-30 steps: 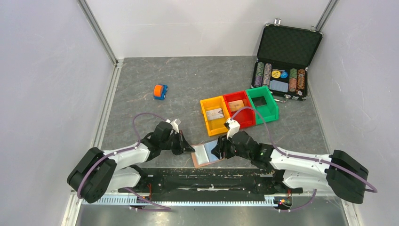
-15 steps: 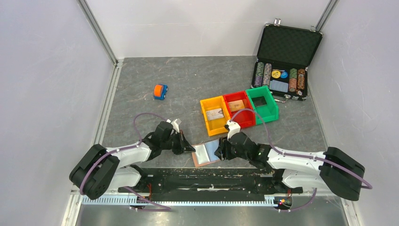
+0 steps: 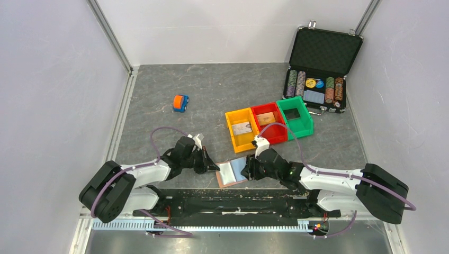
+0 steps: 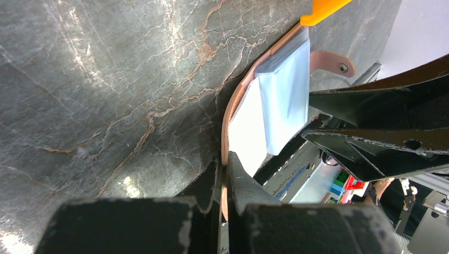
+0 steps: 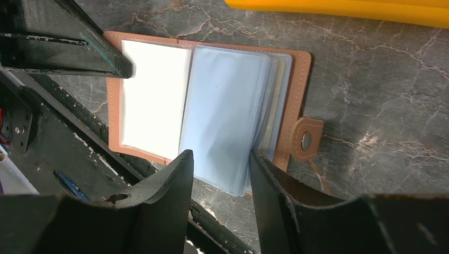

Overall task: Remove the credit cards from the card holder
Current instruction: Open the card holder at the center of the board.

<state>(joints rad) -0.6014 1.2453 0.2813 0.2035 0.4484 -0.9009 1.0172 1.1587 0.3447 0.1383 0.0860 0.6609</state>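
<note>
Left gripper (image 4: 225, 177) clamped the open card holder (image 5: 297, 84) by its left cover, low centre of the top view. The right gripper (image 5: 219, 159) hovered, jaws apart, over its plastic pockets (image 5: 225, 106). Cards (image 3: 242, 127) lay in three bins (image 3: 233, 117); likely more were left inside.

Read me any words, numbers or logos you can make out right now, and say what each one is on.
No text can be read in any view.
card holder: clear pockets show no print; the left page is washed out white.
card in the yellow bin, card in the red bin and card in the green bin: markings too small to read.
poker chips: patterns too small to read.
toy car: nothing legible.
</note>
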